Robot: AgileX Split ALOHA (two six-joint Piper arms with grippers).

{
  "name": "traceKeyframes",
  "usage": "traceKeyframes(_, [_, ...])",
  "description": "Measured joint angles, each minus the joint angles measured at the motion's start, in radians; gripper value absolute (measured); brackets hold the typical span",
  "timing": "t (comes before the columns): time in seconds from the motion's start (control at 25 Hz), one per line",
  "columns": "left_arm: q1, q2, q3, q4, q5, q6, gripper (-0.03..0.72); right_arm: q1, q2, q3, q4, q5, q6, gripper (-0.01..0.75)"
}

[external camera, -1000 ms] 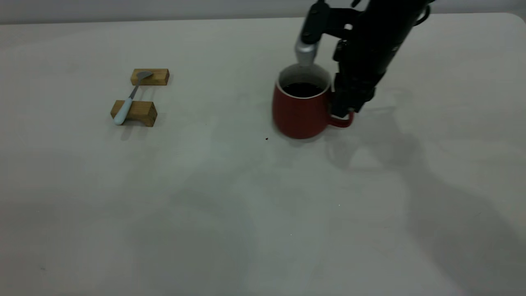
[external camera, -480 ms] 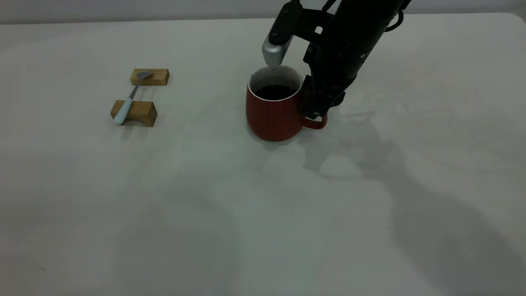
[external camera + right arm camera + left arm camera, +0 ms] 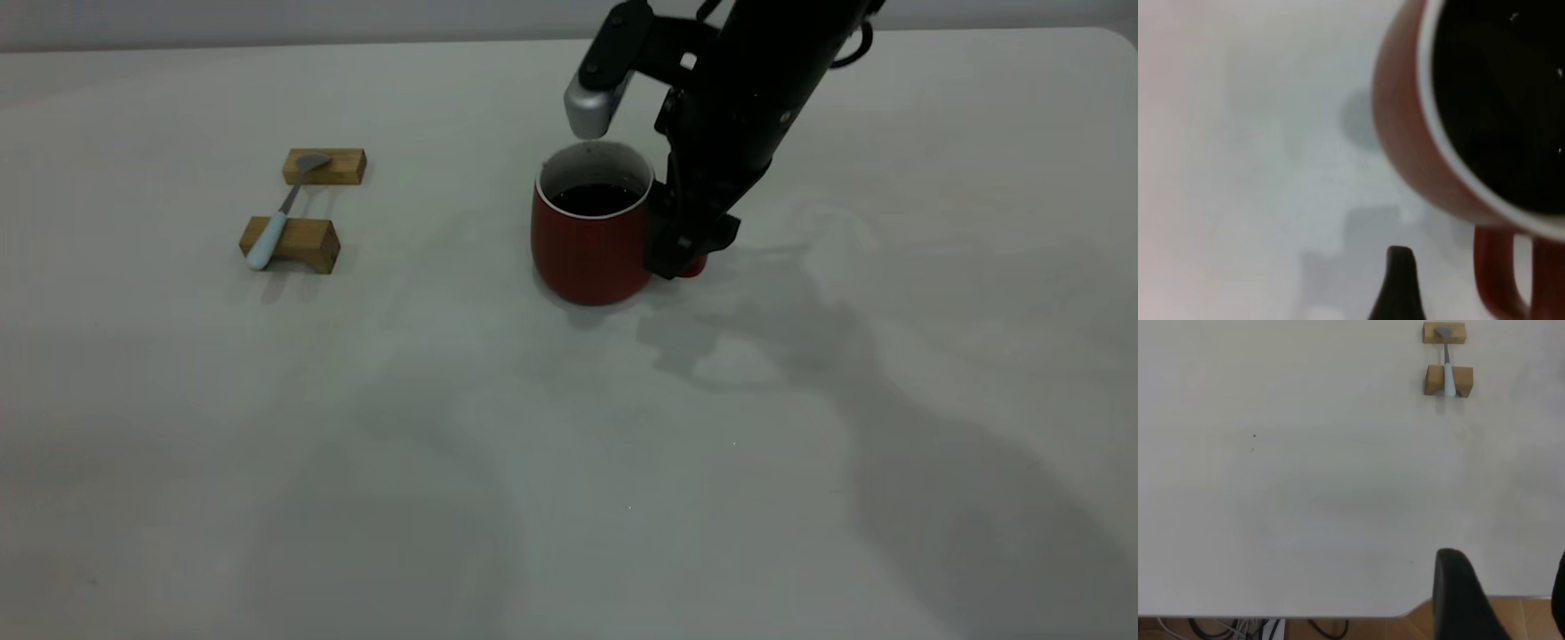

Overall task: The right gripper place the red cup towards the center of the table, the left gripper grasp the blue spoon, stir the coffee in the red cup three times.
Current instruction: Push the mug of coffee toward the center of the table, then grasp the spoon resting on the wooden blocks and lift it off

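Red cup (image 3: 590,233): upright on the table (image 3: 569,462), slightly right of the middle and toward the far side – handle turned to the right arm's side, mostly hidden in the exterior view.
Coffee (image 3: 597,198): dark, flat, below the white rim.
Right gripper (image 3: 686,256): down at the handle side of the cup, tips low near the tabletop; in the right wrist view 1 dark finger (image 3: 1399,287) stands apart from the handle with bare table between, so the jaws look spread and grip nothing.
Blue spoon (image 3: 282,213): well to the left of the cup, lying across 2 wooden blocks (image 3: 307,206) – bowl on the far block, pale handle over the near one, its end past the block's edge.
Left gripper (image 3: 1511,600): held back over the table's near edge, far from the spoon; only 1 dark finger and a sliver of the other show, set wide apart, nothing between them.
Open room: wide bare tabletop between spoon and cup, and across the whole near half.
Edges: rounded table corner at far right.
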Motion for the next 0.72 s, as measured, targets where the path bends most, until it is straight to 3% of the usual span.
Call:
traceKeyframes(0.2, [0.000,0.000,0.000,0.000,0.000,0.000,0.411,-0.031,-0.189,0.000,-0.057,0.189,0.191,0.711])
traceKeyframes(0.44, [0.000,0.000,0.000,0.000,0.000,0.000,0.411,-0.101,-0.463,0.000,-0.130,0.540,0.514,0.704])
traceKeyframes(0.6, [0.000,0.000,0.000,0.000,0.000,0.000,0.411,-0.127,-0.627,0.000,-0.190,0.691,0.710,0.702])
traceKeyframes(0.72, [0.000,0.000,0.000,0.000,0.000,0.000,0.411,-0.128,-0.735,0.006,-0.254,0.732,0.858,0.701])
